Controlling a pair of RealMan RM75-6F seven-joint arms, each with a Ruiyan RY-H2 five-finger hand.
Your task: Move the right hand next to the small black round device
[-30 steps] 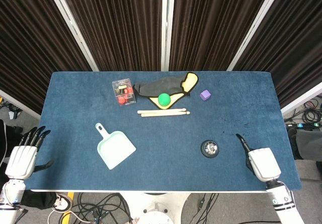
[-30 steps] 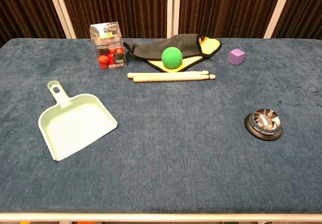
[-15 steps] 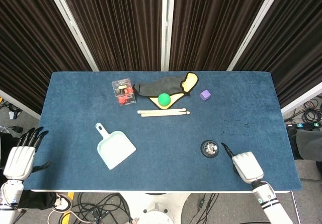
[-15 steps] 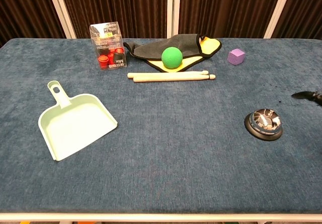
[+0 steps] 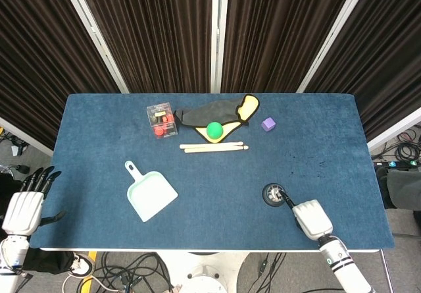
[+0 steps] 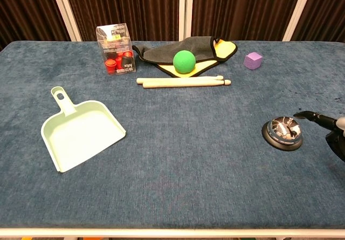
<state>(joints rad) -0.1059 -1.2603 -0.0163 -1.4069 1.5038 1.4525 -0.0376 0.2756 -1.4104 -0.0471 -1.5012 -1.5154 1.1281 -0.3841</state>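
The head view takes in both hands: the left hand (image 5: 25, 207) hangs off the table's near left corner, fingers spread and holding nothing, and it is out of the chest view altogether. The chest view shows only dark fingers (image 6: 315, 118) of the right hand (image 6: 329, 127) entering at the right edge, low over the cloth, whereas from above the whole right hand (image 5: 309, 215) appears, its pale back up and a dark finger stretched toward the far left. That hand holds nothing, and its other fingers cannot be made out under the pale back. The small black round device (image 5: 274, 193) sits on the near right part of the table (image 5: 99, 141), just left of and slightly beyond the right hand; from above the fingertip reaches its rim, though contact cannot be judged. In the chest view the small black round device (image 6: 282, 131) is a low dome with a shiny reflective top on a black base. The table is covered in blue napped fabric. Toward the near left lies a pale green plastic dustpan (image 6: 79, 132). Along the far side stand a clear box of red pieces (image 6: 115, 49), a dark cloth with yellow trim (image 6: 161, 53) bearing a green ball (image 6: 184, 61), two pale wooden sticks (image 6: 182, 81) and a purple cube (image 6: 252, 60).
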